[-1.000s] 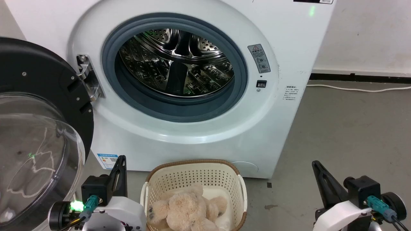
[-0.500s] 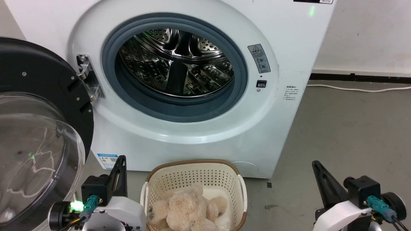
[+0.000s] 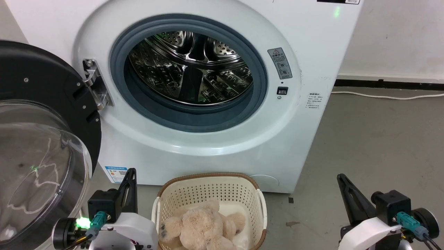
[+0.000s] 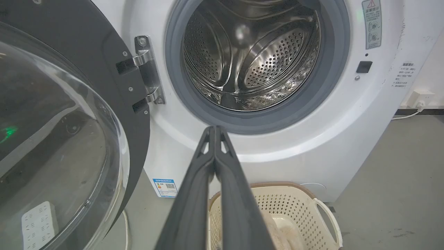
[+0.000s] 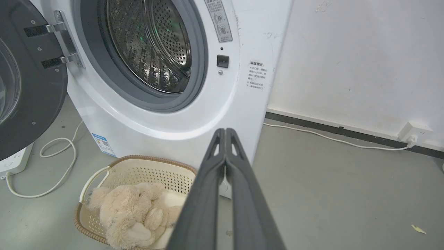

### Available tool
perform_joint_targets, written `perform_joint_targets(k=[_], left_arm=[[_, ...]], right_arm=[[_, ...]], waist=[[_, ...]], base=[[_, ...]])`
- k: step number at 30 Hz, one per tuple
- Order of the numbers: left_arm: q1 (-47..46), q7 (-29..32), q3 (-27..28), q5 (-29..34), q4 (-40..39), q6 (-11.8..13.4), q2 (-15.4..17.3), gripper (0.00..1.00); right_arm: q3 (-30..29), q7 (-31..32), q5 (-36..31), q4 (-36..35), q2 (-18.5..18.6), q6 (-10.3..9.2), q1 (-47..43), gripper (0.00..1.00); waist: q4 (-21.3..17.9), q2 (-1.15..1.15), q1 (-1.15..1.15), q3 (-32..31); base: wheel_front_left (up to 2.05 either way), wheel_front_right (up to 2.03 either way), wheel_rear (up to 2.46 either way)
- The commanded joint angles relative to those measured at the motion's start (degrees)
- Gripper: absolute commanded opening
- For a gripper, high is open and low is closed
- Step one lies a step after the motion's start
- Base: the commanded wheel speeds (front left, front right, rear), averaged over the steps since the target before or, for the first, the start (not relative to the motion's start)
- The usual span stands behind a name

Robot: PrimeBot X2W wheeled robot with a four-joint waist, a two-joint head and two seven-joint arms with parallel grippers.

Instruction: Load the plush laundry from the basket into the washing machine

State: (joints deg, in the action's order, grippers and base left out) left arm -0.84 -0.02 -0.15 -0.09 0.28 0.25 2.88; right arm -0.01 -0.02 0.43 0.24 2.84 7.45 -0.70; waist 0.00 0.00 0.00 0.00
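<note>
Plush laundry point(image 3: 204, 229) in basket point(image 3: 211, 189) before washing machine point(image 3: 305, 146).

Mostly ones, a few pairs, one three.

One washing machine point(image 3: 312, 52) with one round door point(image 3: 34, 69), one hinge point(image 3: 95, 83) and one steel drum point(image 3: 156, 66). One basket point(image 3: 208, 189) with two white handles point(image 3: 264, 211), holding one plush laundry toy point(image 3: 201, 225). Two grippers, the left gripper point(image 4: 214, 129) and the right gripper point(image 5: 225, 131), each with two dark fingers point(image 4: 190, 201). Three printed labels on the machine's front: one grey warning label point(image 3: 280, 63), one blue sticker point(image 3: 117, 172) low on the left, one small block of text point(image 3: 314, 100) on the right. Two white cables on the floor: one straight cable point(image 5: 329, 138) by the far wall on the right, one looped cable point(image 5: 75, 152) on the left. One power strip point(image 5: 14, 159), one wall socket point(image 5: 414, 130).
</note>
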Motion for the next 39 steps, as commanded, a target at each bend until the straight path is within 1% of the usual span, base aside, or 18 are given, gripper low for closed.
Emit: perform_joint_targets(k=[1, 9, 10, 27, 39], left_arm=[[0.84, 0.02, 0.15, 0.09, -0.28, -0.25, -0.01, 0.00], [0.84, 0.02, 0.15, 0.09, -0.28, -0.25, -0.01, 0.00], [0.00, 0.00, 0.00, 0.00, 0.00, 0.00, 0.00, 1.00], [0.32, -1.65, -2.00, -3.08, 0.62, 0.56, 0.00, 1.00], [-1.49, -3.08, -3.74, -6.05, 2.73, 0.46, 0.00, 1.00]], right_arm=[[0.01, 0.02, -0.43, -0.24, 0.04, 0.03, 0.70, 0.00], [0.01, 0.02, -0.43, -0.24, 0.04, 0.03, 0.70, 0.00], [0.00, 0.00, 0.00, 0.00, 0.00, 0.00, 0.00, 1.00], [0.11, -1.65, 2.56, 0.46, 0.00, 0.00, -0.97, 1.00], [0.01, -3.08, 4.63, 0.05, 0.01, 0.01, -0.95, 1.00]], waist=[[0.00, 0.00, 0.00, 0.00], [0.00, 0.00, 0.00, 0.00], [0.00, 0.00, 0.00, 0.00], [-0.08, 0.00, 0.00, 0.19], [-0.76, 0.00, 0.00, 2.02]], base=[[0.00, 0.00, 0.00], [0.00, 0.00, 0.00], [0.00, 0.00, 0.00], [0.00, 0.00, 0.00], [0.00, 0.00, 0.00]])
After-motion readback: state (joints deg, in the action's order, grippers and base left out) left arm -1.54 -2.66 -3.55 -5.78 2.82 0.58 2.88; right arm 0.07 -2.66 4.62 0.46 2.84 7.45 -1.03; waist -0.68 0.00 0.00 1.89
